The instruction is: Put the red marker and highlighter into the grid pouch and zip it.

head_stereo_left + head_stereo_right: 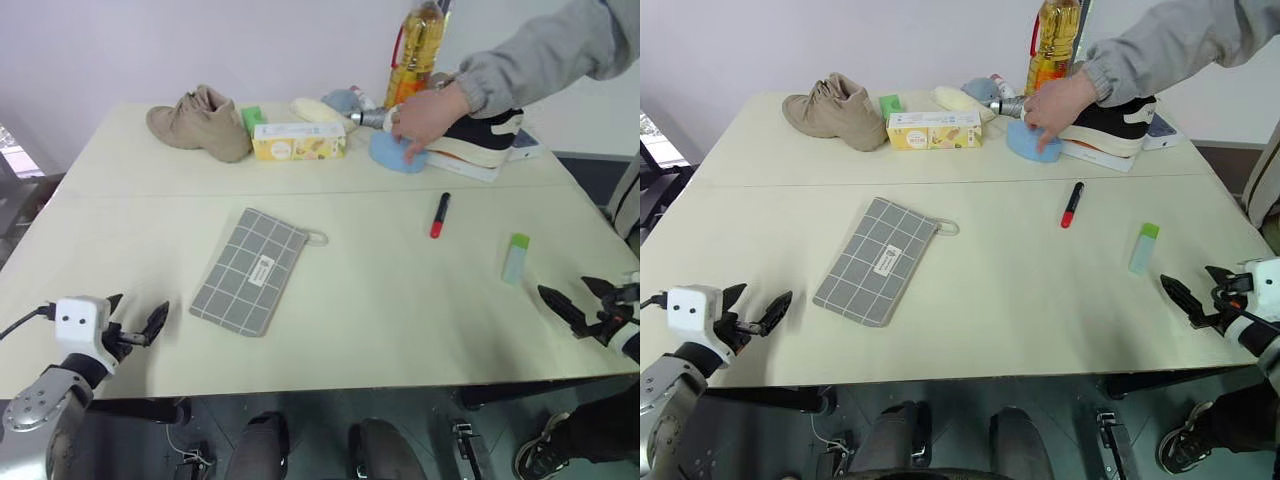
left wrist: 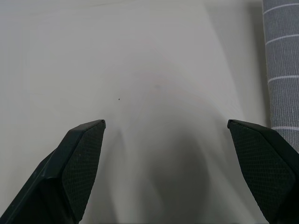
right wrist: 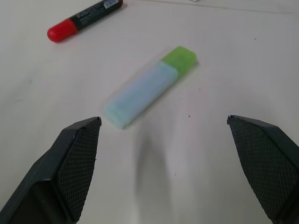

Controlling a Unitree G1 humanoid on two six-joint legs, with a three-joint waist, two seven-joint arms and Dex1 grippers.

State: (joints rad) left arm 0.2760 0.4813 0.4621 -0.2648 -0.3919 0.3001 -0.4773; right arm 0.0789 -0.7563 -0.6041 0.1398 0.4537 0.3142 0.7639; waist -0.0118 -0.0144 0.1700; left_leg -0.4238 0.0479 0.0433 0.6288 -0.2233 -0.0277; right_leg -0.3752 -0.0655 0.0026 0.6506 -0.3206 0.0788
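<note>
So far nothing of the task is done, as you can see. The grid pouch (image 1: 250, 270) lies flat on the bench (image 1: 350, 330), a little toward its left side, with the zip pull loop at its far end. From the head views I cannot tell if the zip is open or shut. The red marker (image 1: 439, 215) lies alone toward the far right part of the bench, well apart from the pouch. The highlighter (image 1: 516, 257) lies nearer the right edge, with its green cap pointing to the far side.

Your left tool (image 1: 135, 325) hovers over the near left corner, its jaws wide and empty, just beside the near end of the pouch. Your right tool (image 1: 580, 300) hovers near the right edge, also wide and empty, and the highlighter is just in front of it.

At the far edge a person's hand (image 1: 425, 115) rests on a blue object (image 1: 392, 152) among other things.

I judge that all steps remain: both pens must go inside, then the zip must be closed.
</note>
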